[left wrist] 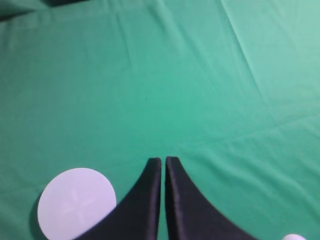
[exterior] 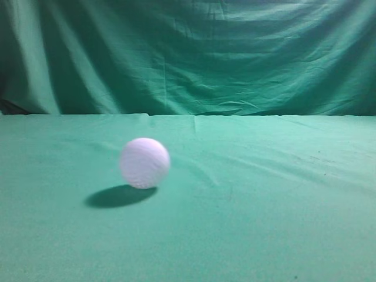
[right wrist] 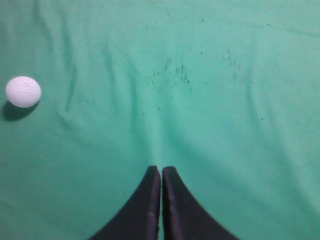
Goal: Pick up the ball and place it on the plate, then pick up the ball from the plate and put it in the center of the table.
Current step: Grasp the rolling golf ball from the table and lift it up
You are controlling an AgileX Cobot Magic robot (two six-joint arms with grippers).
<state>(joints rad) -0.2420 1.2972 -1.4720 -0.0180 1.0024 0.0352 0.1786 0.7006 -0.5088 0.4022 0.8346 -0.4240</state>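
Observation:
The white dimpled ball [exterior: 144, 163] rests on the light green table [exterior: 270, 211], left of the middle in the exterior view. It also shows at the far left of the right wrist view [right wrist: 23, 91]. A flat white round plate [left wrist: 76, 202] lies on the cloth at the lower left of the left wrist view, beside the left finger. My left gripper [left wrist: 163, 160] is shut and empty above the cloth. My right gripper [right wrist: 161, 169] is shut and empty, well to the right of the ball. Neither gripper shows in the exterior view.
A darker green draped curtain [exterior: 188, 53] hangs behind the table's far edge. A small white sliver [left wrist: 294, 237] at the bottom right edge of the left wrist view may be the ball. Dark specks [right wrist: 170, 77] mark the cloth ahead of the right gripper.

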